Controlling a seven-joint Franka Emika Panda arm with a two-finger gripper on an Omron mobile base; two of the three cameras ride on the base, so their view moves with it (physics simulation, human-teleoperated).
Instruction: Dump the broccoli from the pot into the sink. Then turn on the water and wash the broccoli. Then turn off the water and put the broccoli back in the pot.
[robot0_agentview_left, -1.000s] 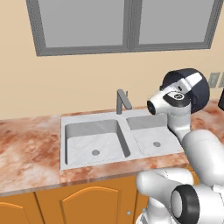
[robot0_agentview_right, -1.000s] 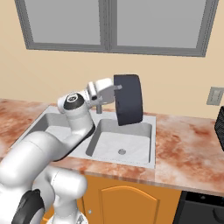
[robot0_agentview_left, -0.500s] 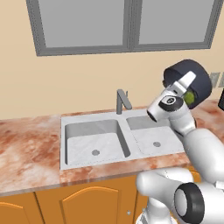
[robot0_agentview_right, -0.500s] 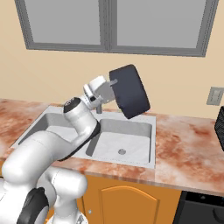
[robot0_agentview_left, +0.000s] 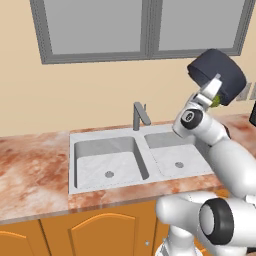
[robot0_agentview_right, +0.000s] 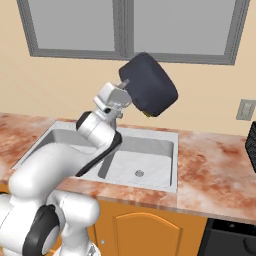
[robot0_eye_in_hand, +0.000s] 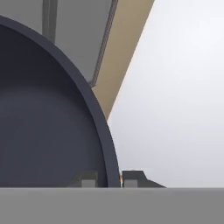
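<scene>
My gripper is shut on the rim of the dark navy pot, held high above the counter and tipped well over. It hangs in front of the window, above the right basin of the pale marbled sink. A bit of yellow-green broccoli peeks out at the pot's lower edge; I cannot tell whether it still rests inside. The grey faucet stands behind the divider, with no stream from it. Both basins look bare.
Reddish marbled counter runs either side of the sink, with orange cabinet doors below. A wall outlet and a dark object sit at the far right. The window frame is close behind the pot.
The arm has lifted the pot higher and tipped it further over the right basin. The broccoli now shows at the pot's lower edge.
</scene>
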